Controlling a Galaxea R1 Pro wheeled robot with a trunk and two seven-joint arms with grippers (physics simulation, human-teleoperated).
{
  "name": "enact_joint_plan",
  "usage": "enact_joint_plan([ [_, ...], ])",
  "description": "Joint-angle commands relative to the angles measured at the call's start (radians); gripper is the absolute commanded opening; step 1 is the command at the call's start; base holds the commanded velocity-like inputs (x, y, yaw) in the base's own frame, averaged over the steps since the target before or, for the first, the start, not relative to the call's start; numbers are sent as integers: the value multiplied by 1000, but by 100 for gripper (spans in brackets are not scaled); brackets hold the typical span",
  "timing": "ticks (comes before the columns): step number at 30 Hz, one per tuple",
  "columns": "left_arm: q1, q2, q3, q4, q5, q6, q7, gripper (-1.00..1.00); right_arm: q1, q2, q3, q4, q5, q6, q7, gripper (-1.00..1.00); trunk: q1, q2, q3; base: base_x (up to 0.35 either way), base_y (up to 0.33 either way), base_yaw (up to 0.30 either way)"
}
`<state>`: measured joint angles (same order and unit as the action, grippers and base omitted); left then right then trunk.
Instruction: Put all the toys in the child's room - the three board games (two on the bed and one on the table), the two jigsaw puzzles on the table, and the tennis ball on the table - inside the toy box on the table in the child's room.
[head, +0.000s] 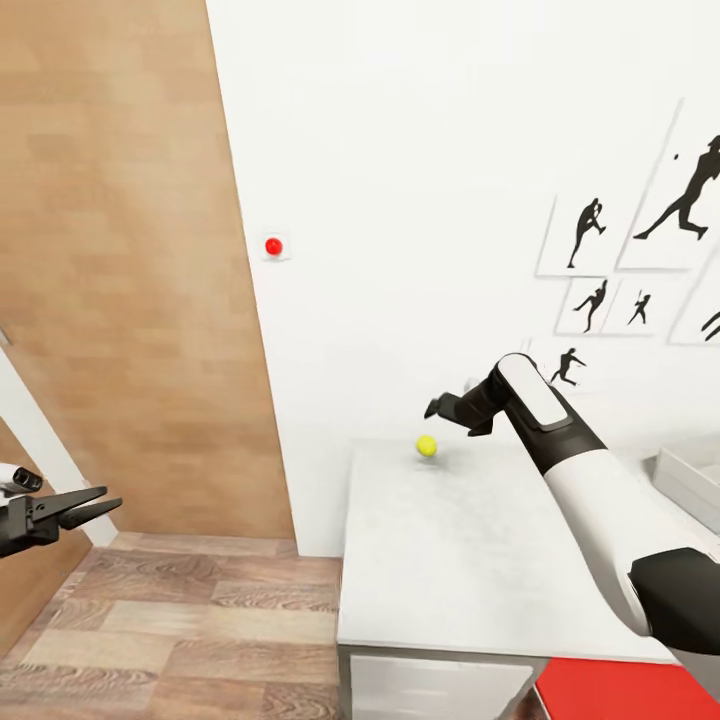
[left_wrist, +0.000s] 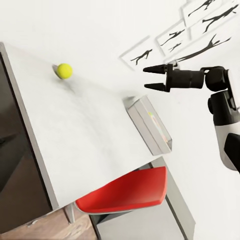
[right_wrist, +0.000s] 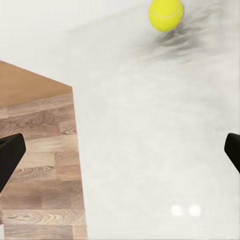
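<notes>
The tennis ball (head: 427, 445) (left_wrist: 64, 70) (right_wrist: 165, 13), small and yellow-green, rests near the far left corner of the white table (head: 470, 560) (left_wrist: 90, 135) (right_wrist: 160, 125). My right gripper (head: 433, 408) (left_wrist: 145, 78) (right_wrist: 120, 155) hovers open well above the table, short of the ball, nothing between its fingers. The light-grey toy box (head: 688, 480) (left_wrist: 142, 122) stands at the table's right end, with something colourful lying inside it. My left gripper (head: 95, 505) hangs open over the floor, far left of the table.
A brown wooden panel (head: 120, 260) fills the left side, with wood-plank floor (head: 200, 620) between it and the table. A red chair (head: 620, 690) (left_wrist: 125, 192) sits tucked at the table's near edge. Black silhouette pictures (head: 590, 235) hang on the white wall.
</notes>
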<state>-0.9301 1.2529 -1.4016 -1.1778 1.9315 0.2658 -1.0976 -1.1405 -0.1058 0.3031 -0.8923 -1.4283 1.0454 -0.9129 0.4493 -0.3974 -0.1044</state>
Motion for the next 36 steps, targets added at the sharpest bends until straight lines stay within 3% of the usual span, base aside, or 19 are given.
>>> enact_joint_plan([
  [1, -6, 0, -8, 0, 11, 10, -3, 100, 0, -1, 4, -1, -9, 2, -9, 100, 1, -3, -4, 8, 251, 0],
  [22, -6, 0, -8, 0, 11, 9, -3, 100, 9, -3, 5, 0, -8, 2, -9, 100, 1, -3, -16, 43, 110, 0],
  [36, -6, 0, -8, 0, 11, 9, -2, 100, 11, -12, 4, -1, -8, 2, -9, 100, 1, -3, -16, 78, 8, 0],
])
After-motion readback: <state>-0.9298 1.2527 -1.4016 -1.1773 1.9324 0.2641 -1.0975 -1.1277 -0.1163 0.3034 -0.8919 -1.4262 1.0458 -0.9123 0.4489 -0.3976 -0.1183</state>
